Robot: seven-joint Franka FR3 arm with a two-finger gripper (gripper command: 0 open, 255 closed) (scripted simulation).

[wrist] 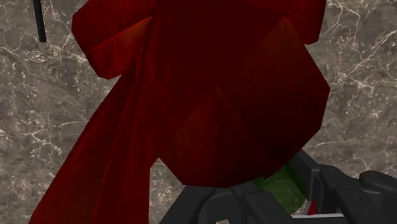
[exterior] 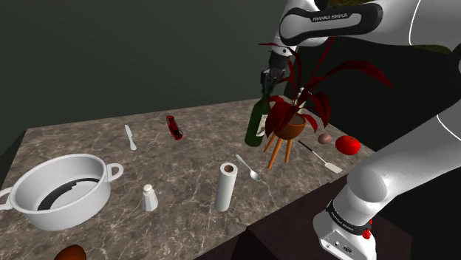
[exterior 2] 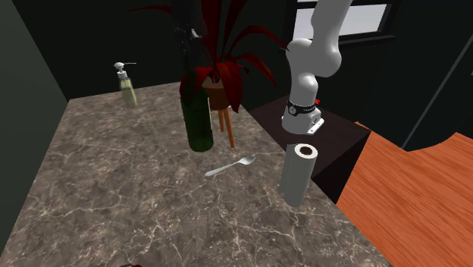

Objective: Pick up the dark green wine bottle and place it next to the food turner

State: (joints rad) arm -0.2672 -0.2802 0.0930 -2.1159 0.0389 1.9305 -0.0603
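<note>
The dark green wine bottle [exterior: 256,123] stands upright beside a red-leaved plant [exterior: 295,111] on a small wooden stand. My gripper [exterior: 270,77] is at the bottle's neck from above and shut on it. In the second exterior view the bottle [exterior 2: 198,114] rises in front of the plant, with the gripper [exterior 2: 184,38] at its top. In the wrist view the green bottle [wrist: 280,186] sits clasped in the gripper [wrist: 275,196], under big red leaves [wrist: 210,89]. The food turner [exterior: 322,158], dark-handled with a white blade, lies just past the plant, towards the shoulder view's right.
A spoon [exterior: 249,168], paper roll [exterior: 227,186], shaker [exterior: 150,198] and white pot [exterior: 59,190] lie nearer the table's front edge. A knife [exterior: 131,137] and red object [exterior: 174,127] lie further back. A tomato [exterior: 349,144] sits by the turner. A soap dispenser [exterior 2: 127,87] stands far off.
</note>
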